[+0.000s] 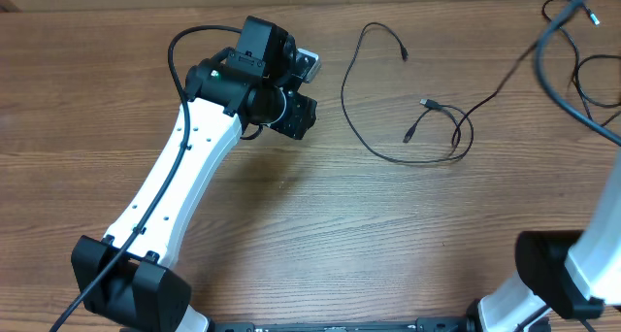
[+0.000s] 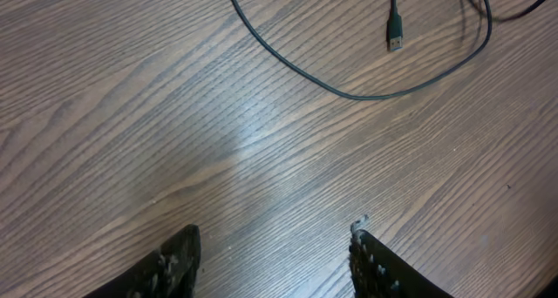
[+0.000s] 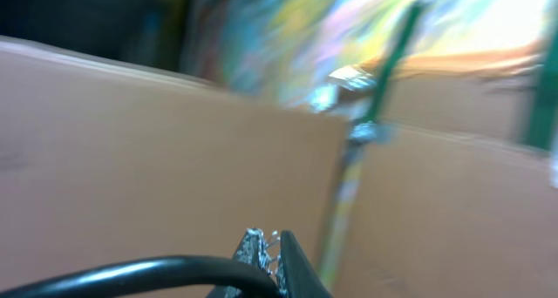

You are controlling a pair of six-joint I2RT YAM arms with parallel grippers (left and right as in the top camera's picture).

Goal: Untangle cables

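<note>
Although the cables [image 1: 398, 162] are not in one tight knot, the untangling looks to me only partly done. In the middle of the table's far half, one thin black strand sweeps a wide, open loop. At its right end, though, strands cross in a small curl, and a line runs from there toward the far right corner, where more cord lies bunched. What is left, by my judgement, is that crossing and the corner bunch.

I count three small plug ends around the central loop, one of them a silver-tipped plug [image 2: 394, 38] seen from the left wrist. There are at least two separate cords, but I cannot tell the exact number.

The left gripper [image 2: 275, 246] hangs well above bare wood just short of the loop, its jaws about half apart and holding nothing. The right gripper [image 3: 268, 244] is up in the air facing cardboard boxes [image 3: 131, 141], its jaws closed tight. A black cord [image 3: 131, 270] runs into its tips and seems to be pinched there. There are two arms and one wooden table [image 1: 291, 235].
</note>
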